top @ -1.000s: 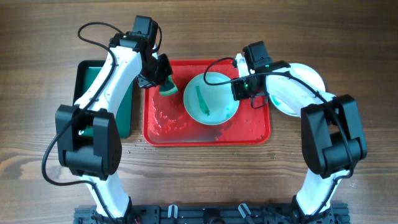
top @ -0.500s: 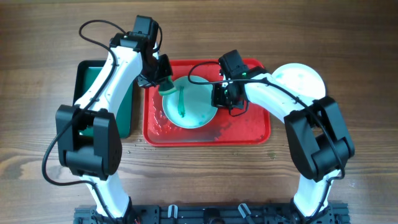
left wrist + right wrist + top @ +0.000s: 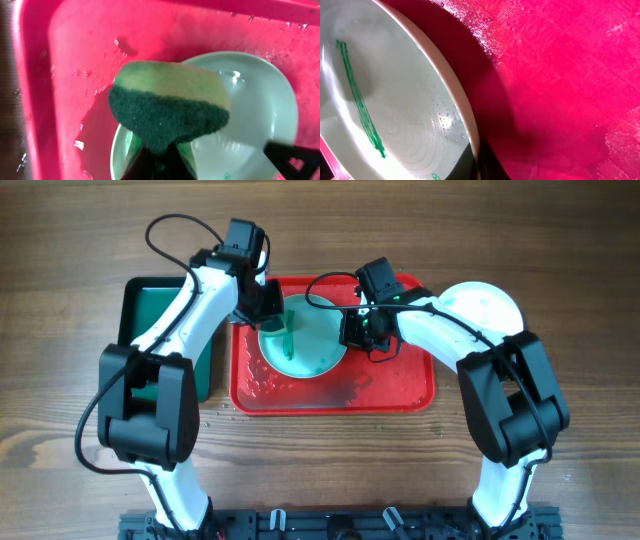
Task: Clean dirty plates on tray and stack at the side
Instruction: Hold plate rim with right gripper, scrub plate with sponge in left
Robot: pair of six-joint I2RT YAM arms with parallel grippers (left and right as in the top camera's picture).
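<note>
Your right gripper [image 3: 356, 332] pinches the right rim of the smeared plate [image 3: 312, 352] in the red tray [image 3: 400, 388]; your left gripper [image 3: 268, 308] clamps a scouring sponge [image 3: 170, 107] over its left edge

Overhead view, with details from both wrist views.

- **Robot arms:** two, namely one left arm [image 3: 185, 305] and one right arm [image 3: 440, 330].
- **Trays:** two, namely one red tray [image 3: 400, 385] and one dark green tray [image 3: 138, 300].
- **Plates in sight:** two. One smeared plate [image 3: 320, 350] lies inside the red tray. One clean plate [image 3: 490, 305] lies outside it on the table [image 3: 320, 470]. Whether further plates lie under the clean plate cannot be told.
- **Green smear [image 3: 289, 345]:** one, a single stroke on the smeared plate.
- **Sponge [image 3: 170, 107]:** one.
- **Table:** one, wooden.
</note>
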